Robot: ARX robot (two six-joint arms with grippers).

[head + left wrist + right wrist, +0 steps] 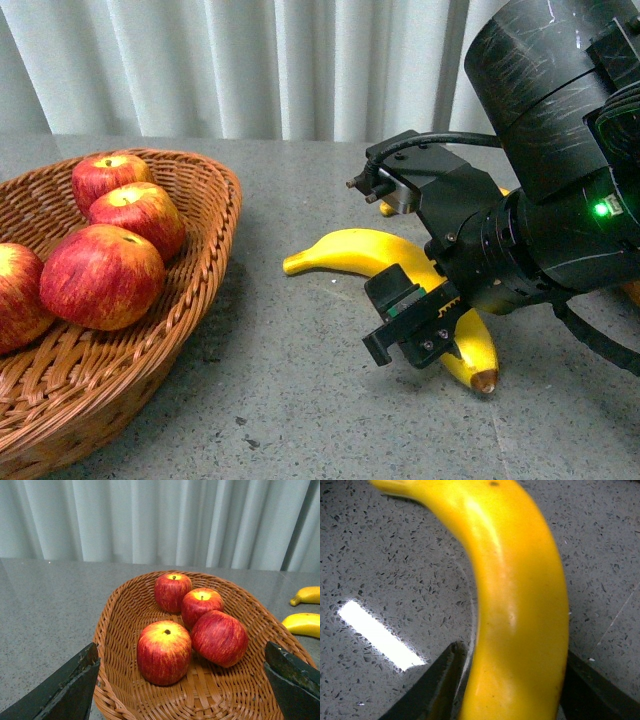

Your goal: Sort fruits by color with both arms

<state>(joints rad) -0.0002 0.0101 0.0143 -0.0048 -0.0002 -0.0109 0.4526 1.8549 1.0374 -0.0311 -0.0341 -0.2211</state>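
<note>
Right end effector (425, 325) straddles banana (345, 250) on bench (300, 400), fingers (435, 685) flanking it, contact unclear. Left end effector (182, 680) open over basket (235, 690) holding apples (164, 651). Second banana (306, 595) at 2 o'clock of the basket.

I see a brown woven wicker basket (205, 215) sitting at the near left on the grey speckled stone surface (300, 380). Behind, along the far edge, pale pleated curtains (250, 60) hang across the whole width.
</note>
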